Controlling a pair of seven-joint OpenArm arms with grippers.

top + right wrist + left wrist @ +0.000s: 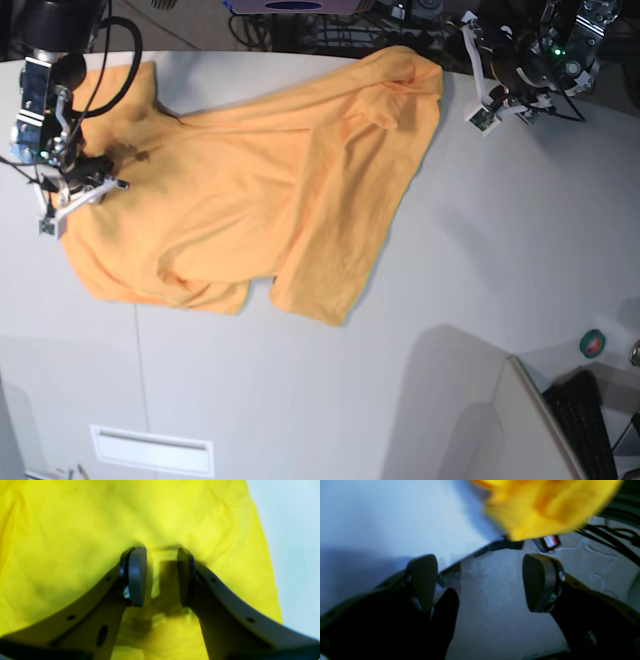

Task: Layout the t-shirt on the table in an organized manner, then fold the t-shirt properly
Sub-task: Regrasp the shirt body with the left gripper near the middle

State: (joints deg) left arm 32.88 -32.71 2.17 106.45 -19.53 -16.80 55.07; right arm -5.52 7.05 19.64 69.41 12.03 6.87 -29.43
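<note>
The orange-yellow t-shirt (pixel 260 190) lies spread and wrinkled across the far left half of the white table (pixel 500 250). It fills the right wrist view (pixel 75 530). My right gripper (pixel 85 190) sits at the shirt's left edge. In its own view (pixel 161 575) the jaws stand narrow with a fold of cloth between them and creases running out from the tips. My left gripper (pixel 483 105) hovers off the shirt's far right corner. In its own view (pixel 482 580) it is open and empty, with the shirt (pixel 545 505) blurred ahead of it.
A thin seam line (pixel 135 350) crosses the table's near left. A green tape roll (pixel 593 343) and a dark keyboard (pixel 590 420) sit at the near right. Beyond the table edge are floor, black cables (pixel 615 535) and a red-labelled item (pixel 550 542).
</note>
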